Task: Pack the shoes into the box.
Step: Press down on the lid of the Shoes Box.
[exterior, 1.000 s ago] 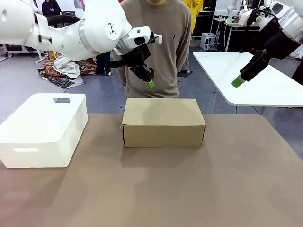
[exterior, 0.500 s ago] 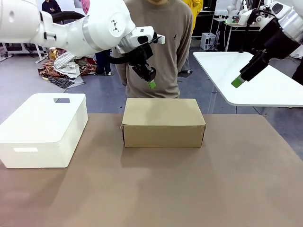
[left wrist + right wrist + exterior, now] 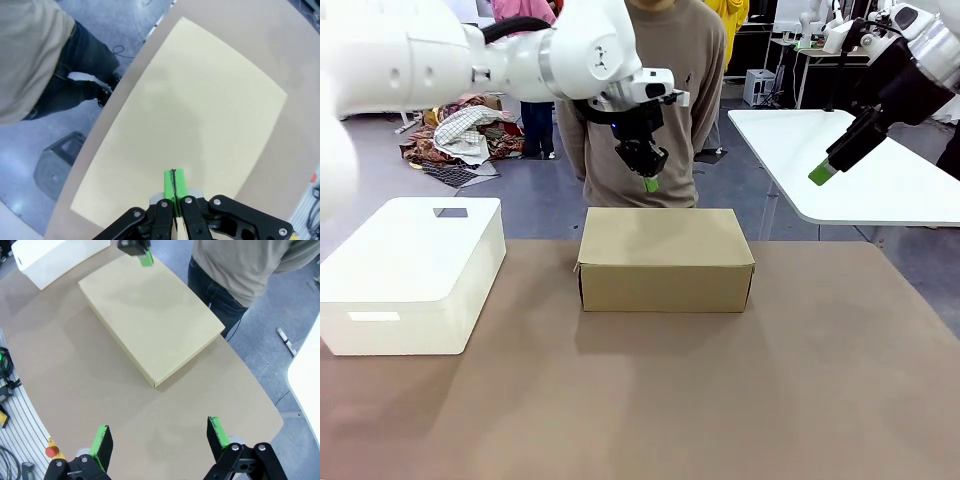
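Front view: left gripper (image 3: 651, 184), pinched shut and empty, hangs just above the closed box (image 3: 665, 258), long axis crosswise; right gripper (image 3: 822, 174) wide open, farther

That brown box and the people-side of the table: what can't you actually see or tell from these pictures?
- Inside of the box: hidden in all three views by its closed lid, so whether shoes are packed cannot be told.
- The person's hands: front view, out of sight behind the person's back.
- The white container's contents: front view, closed top.
- Right claw: front view, seen side-on, gap unreadable there.
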You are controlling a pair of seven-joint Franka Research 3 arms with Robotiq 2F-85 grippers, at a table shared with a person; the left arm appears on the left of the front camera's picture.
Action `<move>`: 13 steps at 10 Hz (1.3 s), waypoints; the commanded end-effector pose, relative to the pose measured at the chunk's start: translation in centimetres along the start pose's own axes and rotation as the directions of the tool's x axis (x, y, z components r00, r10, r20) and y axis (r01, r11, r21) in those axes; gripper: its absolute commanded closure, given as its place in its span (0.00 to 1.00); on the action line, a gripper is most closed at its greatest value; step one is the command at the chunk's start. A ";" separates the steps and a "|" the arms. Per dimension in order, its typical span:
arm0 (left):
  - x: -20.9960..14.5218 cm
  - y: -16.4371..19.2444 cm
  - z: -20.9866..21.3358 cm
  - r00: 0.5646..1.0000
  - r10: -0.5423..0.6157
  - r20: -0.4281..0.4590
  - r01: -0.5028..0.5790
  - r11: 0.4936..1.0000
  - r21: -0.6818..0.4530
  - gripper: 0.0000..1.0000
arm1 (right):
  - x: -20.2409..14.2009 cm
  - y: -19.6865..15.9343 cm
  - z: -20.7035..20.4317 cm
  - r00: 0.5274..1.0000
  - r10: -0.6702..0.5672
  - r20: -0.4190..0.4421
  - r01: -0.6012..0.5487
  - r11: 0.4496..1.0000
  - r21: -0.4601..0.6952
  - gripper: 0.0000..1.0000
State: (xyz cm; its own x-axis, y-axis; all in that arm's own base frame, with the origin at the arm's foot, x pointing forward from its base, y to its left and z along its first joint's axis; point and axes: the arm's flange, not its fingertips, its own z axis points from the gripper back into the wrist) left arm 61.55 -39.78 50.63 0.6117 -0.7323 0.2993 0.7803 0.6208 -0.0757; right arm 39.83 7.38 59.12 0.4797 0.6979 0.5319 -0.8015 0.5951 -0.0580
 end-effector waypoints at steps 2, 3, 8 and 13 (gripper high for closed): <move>3.0 0.2 -2.3 0.999 0.038 0.003 -0.038 0.995 0.088 1.00 | 0.3 -0.2 0.0 1.000 0.002 -0.005 -0.002 1.000 -0.018 0.00; 3.4 0.5 -3.2 0.999 0.048 0.013 -0.049 0.992 0.115 1.00 | 0.3 -0.2 0.0 1.000 0.002 -0.005 -0.002 1.000 -0.018 0.00; 4.1 2.9 -6.5 0.991 0.132 -0.032 -0.126 0.983 0.131 1.00 | 0.3 -0.2 0.0 1.000 0.002 -0.005 -0.002 1.000 -0.018 0.00; 3.7 3.6 -9.3 0.984 0.154 -0.091 -0.149 0.987 0.062 1.00 | 0.3 -0.2 0.0 1.000 0.002 -0.005 -0.002 1.000 -0.018 0.00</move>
State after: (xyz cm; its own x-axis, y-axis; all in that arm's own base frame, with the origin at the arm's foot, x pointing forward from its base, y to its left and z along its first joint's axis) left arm 66.65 -41.88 42.87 0.7127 -0.6627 0.2299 0.6857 0.7273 -0.0289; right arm 39.83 7.38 59.13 0.4795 0.6980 0.5319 -0.8016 0.5950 -0.0582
